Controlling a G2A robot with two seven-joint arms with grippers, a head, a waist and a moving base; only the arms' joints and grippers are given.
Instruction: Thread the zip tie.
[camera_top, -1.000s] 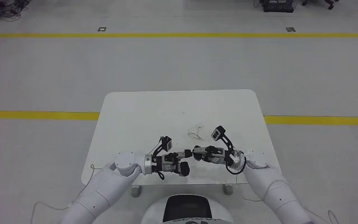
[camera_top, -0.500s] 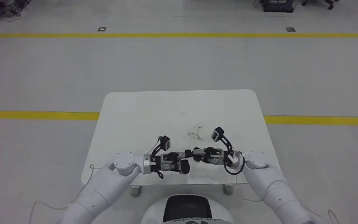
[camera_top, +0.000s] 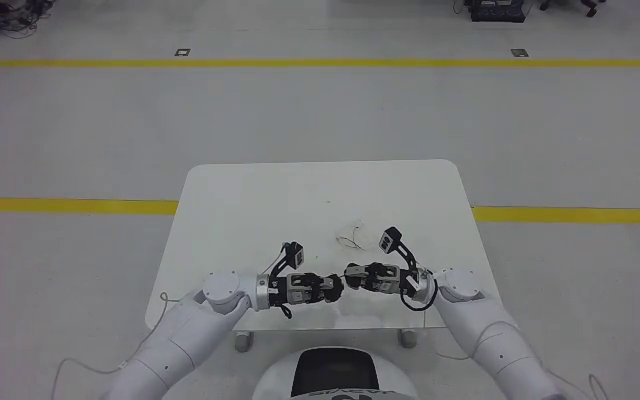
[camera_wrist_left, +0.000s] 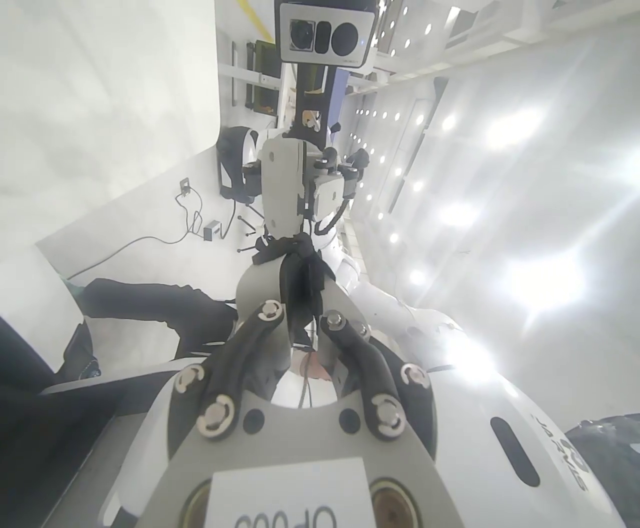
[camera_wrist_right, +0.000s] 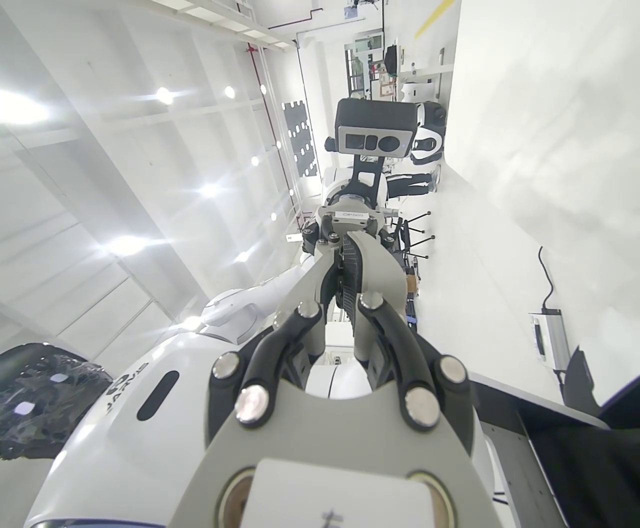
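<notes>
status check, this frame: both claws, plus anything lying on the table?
left claw: shut, tip close up against the right claw's, over the near part of the table.
right claw: shut, facing the left claw.
thin strands: lying loose on the table beyond both claws, untouched; too small to tell whether they are zip ties.

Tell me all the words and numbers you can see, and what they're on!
Left-wrist label on the left gripper: cut off at the edge, no whole word.
Right-wrist label on the right gripper: cut off too.
Tiny label on the left gripper's base: too small.
Body lettering: "JARVIS".
</notes>
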